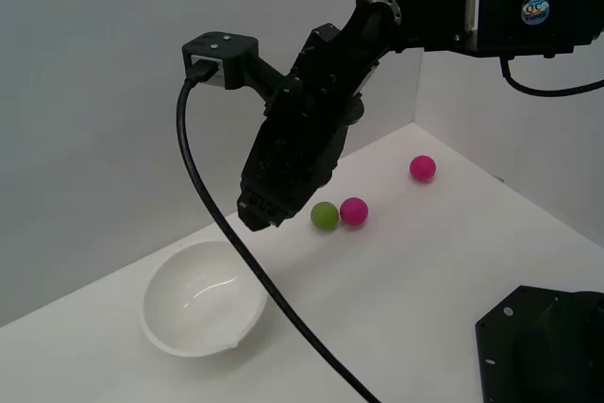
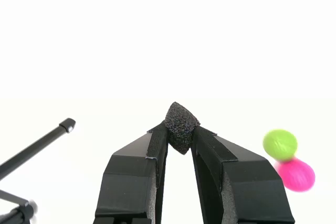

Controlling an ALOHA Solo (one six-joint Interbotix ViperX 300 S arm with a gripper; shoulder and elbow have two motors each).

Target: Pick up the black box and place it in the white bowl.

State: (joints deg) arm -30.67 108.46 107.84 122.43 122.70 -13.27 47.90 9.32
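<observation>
My gripper (image 2: pixel 180 134) is shut on the black box (image 2: pixel 181 127), a tiny matte black cube pinched between the two fingertips and sticking out past them. In the exterior view the gripper (image 1: pixel 261 213) hangs in the air, pointing down, just above and toward the exterior view's right of the white bowl (image 1: pixel 202 296). The box itself is too dark to make out against the fingers there. The bowl is large, glossy and holds nothing. It is out of the wrist view.
A green ball (image 1: pixel 324 216) and a pink ball (image 1: pixel 354 210) touch each other on the white table; both show in the wrist view (image 2: pixel 280 144) (image 2: pixel 297 174). Another pink ball (image 1: pixel 423 168) lies farther back. A black base plate (image 1: pixel 545 346) sits at the front right. A black cable (image 1: pixel 236 243) hangs across the bowl.
</observation>
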